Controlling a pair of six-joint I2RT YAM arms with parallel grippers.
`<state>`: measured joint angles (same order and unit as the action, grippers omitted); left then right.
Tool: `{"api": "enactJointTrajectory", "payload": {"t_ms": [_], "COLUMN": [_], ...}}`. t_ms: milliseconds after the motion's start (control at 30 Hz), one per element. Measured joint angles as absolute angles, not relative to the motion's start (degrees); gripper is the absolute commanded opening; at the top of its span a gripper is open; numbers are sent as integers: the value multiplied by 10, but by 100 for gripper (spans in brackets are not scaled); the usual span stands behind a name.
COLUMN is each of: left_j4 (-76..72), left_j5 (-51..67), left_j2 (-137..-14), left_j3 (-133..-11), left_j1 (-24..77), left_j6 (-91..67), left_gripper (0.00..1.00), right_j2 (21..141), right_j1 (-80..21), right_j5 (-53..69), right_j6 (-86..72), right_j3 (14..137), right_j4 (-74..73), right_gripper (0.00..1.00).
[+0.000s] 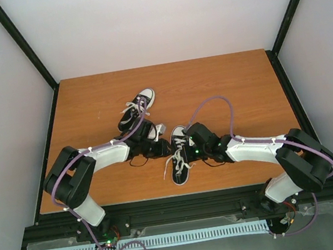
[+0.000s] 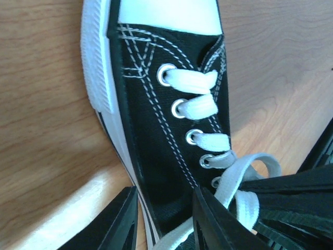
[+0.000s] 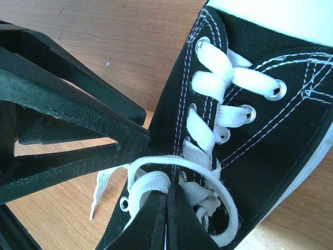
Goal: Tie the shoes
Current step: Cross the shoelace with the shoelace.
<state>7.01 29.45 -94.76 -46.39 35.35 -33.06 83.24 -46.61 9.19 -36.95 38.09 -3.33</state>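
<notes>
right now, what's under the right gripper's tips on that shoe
White lace loops on the black shoe show around the shut right gripper. Whatever lies directly beneath its tips is covered.

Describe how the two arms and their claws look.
The left arm and right arm have white links, bulky black joints and a purple cable tied along each. The left claw and right claw are matte black with tapered, wedge-shaped fingers.

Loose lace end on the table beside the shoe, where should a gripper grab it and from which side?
Probably best to pinch the lace end near its tip, from above, jaws across its width. It lies flat on the table, just outside the shoe, with bare wood beside it.
</notes>
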Motion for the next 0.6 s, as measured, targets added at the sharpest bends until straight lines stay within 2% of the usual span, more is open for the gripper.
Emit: {"api": "enactJointTrajectory", "payload": {"t_ms": [600], "left_j4": [18], "left_j5": [378], "left_j2": [-948], "left_j3": [-447], "left_j1": [354], "left_j6": [-313], "left_gripper": [31], "right_j2": [849], "right_j1": [-466], "right_j5": [81], "right_j6": [-385], "right_j3": [381], "right_j4": [-41], "right_gripper": [3]}}
